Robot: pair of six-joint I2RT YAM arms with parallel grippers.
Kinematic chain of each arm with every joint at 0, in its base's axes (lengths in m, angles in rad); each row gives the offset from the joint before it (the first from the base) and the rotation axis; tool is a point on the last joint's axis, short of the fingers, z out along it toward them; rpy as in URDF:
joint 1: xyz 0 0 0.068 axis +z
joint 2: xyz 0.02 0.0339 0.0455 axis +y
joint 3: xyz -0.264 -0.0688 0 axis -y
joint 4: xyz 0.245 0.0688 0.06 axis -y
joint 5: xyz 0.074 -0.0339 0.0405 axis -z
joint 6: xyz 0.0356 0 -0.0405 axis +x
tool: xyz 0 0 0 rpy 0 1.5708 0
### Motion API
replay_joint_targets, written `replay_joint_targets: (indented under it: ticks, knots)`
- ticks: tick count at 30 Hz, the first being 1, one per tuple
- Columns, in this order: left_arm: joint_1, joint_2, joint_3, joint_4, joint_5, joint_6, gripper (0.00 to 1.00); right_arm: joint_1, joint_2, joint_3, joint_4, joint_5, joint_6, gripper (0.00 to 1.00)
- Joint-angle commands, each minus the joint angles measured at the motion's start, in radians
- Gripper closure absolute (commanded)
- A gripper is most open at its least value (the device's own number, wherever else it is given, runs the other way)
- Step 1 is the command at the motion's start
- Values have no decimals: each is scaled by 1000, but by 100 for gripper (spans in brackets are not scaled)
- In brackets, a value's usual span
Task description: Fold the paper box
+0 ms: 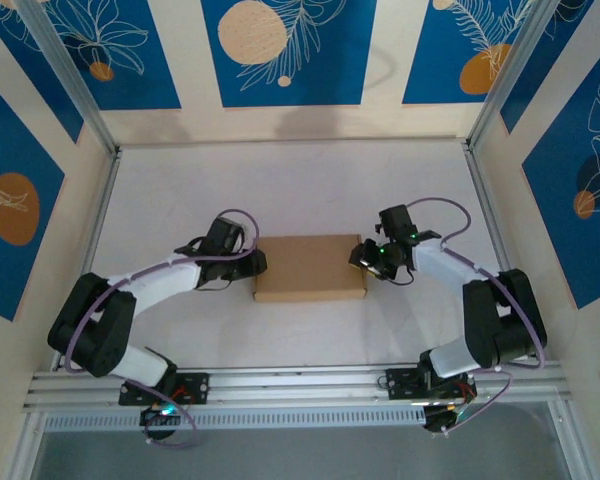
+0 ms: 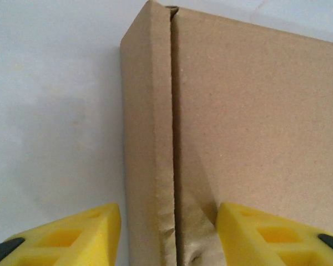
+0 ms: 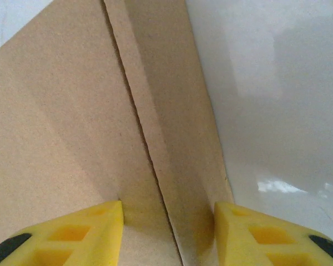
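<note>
Plain brown cardboard paper box (image 1: 310, 266) seen closed up, rectangular, at middle of white desk (image 1: 310, 190). Astride its end-wall seams, left hand (image 2: 167, 210) and right hand (image 3: 168, 206) held open. Crumpled flap (image 2: 194, 244) at left seam judged not yet tucked.
</note>
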Motion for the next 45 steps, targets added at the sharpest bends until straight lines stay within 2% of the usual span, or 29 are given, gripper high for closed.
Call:
replay_joint_targets:
  ticks: [1, 5, 8, 11, 12, 13, 17, 19, 20, 23, 25, 27, 28, 30, 33, 35, 37, 38, 41, 42, 44, 45]
  knots:
    - [16, 36, 23, -34, -21, 30, 51, 38, 59, 27, 42, -35, 25, 55]
    - [46, 61, 49, -46, -23, 38, 52, 41, 118, 72, 23, -29, 36, 56]
    - [51, 45, 74, -74, -32, 55, 50, 45, 94, 72, -3, 6, 37, 54]
    - [54, -11, 105, -114, -58, 76, 37, 38, 1, 84, -61, 81, 5, 37]
    - [55, -43, 118, -123, -69, 98, 25, 32, -44, 96, -82, 98, -9, 21]
    - [55, -77, 132, -133, -77, 134, 2, 20, -91, 111, -96, 105, -28, 0]
    - [61, -203, 237, -229, -180, 261, 0, -13, -254, 186, -130, 127, -133, 1]
    - [61, -294, 247, -249, -375, 312, 0, -9, -334, 214, -130, 176, -197, 1]
    - [62, -338, 219, -218, -435, 346, 0, -14, -366, 214, -122, 206, -205, 1]
    - [63, -487, 66, -43, -583, 515, 0, -15, -475, 146, -19, 363, -227, 1]
    - [65, -550, -58, 84, -609, 682, 0, -22, -536, 34, 143, 357, -383, 1]
    - [82, -538, -121, 119, -797, 650, 0, -28, -571, -67, 277, 382, -513, 1]
    - [104, -521, -147, 128, -792, 672, 0, -39, -581, -114, 345, 397, -550, 1]
    - [147, -479, -223, 235, -700, 761, 0, -62, -591, -188, 447, 350, -641, 1]
    - [225, -428, -315, 385, -588, 739, 0, -94, -559, -314, 622, 385, -673, 1]
    - [254, -375, -402, 585, -532, 756, 0, -134, -512, -380, 712, 395, -660, 1]
    - [278, -285, -494, 856, -559, 732, 0, -188, -456, -435, 788, 392, -633, 1]
    - [282, -255, -492, 893, -573, 740, 0, -210, -433, -463, 835, 385, -614, 1]
    - [300, -128, -470, 1057, -566, 749, 0, -291, -324, -570, 1119, 248, -626, 1]
    - [302, -77, -462, 1121, -545, 789, 0, -320, -279, -582, 1214, 205, -606, 1]
    - [330, 46, -464, 1242, -499, 776, 0, -368, -197, -568, 1298, 95, -573, 1]
    - [351, 126, -487, 1368, -475, 767, 0, -389, -142, -554, 1337, 65, -546, 1]
